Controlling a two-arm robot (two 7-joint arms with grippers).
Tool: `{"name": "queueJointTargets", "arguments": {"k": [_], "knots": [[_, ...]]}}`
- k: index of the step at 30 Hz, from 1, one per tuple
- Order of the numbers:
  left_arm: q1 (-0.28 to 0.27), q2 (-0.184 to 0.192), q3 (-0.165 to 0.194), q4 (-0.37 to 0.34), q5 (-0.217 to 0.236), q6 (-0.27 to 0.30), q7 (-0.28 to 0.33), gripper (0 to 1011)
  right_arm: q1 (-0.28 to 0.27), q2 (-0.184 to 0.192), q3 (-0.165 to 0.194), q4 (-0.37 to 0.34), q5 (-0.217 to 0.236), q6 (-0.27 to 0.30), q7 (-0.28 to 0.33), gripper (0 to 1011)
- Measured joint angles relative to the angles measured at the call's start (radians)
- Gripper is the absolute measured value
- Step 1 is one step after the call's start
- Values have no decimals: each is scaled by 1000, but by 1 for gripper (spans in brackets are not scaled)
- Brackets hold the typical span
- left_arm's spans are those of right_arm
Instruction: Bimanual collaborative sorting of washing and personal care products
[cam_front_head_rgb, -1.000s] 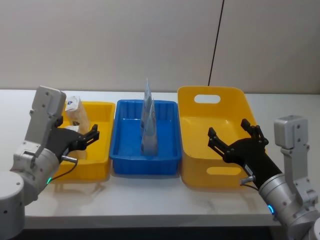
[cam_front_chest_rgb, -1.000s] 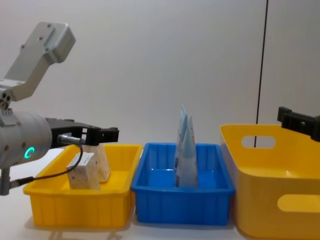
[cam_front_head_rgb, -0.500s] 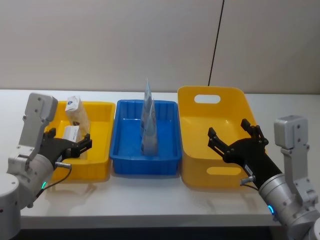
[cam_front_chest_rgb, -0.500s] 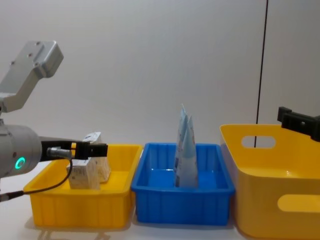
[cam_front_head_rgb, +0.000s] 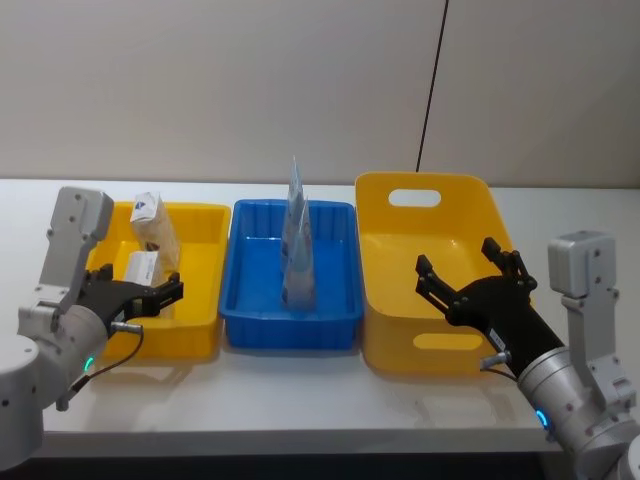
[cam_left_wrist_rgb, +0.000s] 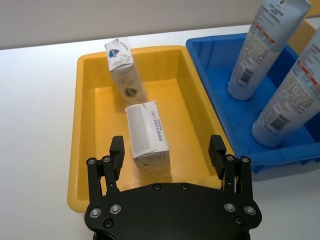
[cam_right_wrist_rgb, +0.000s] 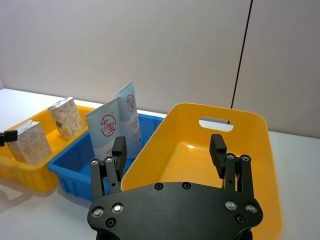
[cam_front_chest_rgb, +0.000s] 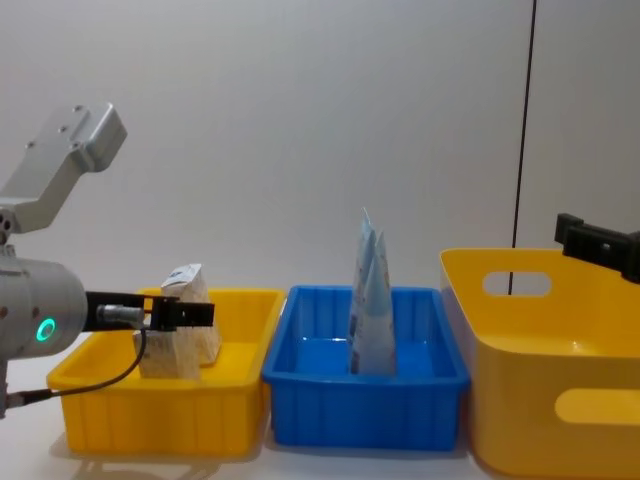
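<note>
- The white tabletop (cam_front_head_rgb: 300, 395) holds three bins in a row.
- The big yellow bin (cam_front_head_rgb: 390, 345) sits at the robot's right end. It has a handle hole in its far wall and one in its near wall.
- The blue bin (cam_front_head_rgb: 290, 330) sits in the middle, just beside the big yellow bin.
- The small yellow bin (cam_front_head_rgb: 195, 335) sits at the left end, right up against the blue bin.
- The right hand (cam_front_head_rgb: 465, 272) hangs over the near part of the big yellow bin. Its fingers are spread wide and it holds nothing.
- The left hand (cam_left_wrist_rgb: 166, 152) hangs over the near end of the small yellow bin, pointing toward the blue bin. Its fingers are spread wide too, with nothing between them.
- Two tall pale pouches (cam_front_head_rgb: 297, 255) stand up straight in the blue bin, one close behind the other.
- A beige pack (cam_left_wrist_rgb: 147, 137) stands in the small yellow bin, near the left hand but not touching it.
- A second beige pack with a round logo (cam_left_wrist_rgb: 124, 70) leans at the far end of the same bin, just behind the first pack.
</note>
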Motion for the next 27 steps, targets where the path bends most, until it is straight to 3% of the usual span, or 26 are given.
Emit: {"name": "queueJointTargets", "arguments": {"k": [27], "knots": [[-56, -39, -29, 127, -11, 7, -33, 1001, 0, 0, 0, 0, 0, 0, 0, 1000]]}}
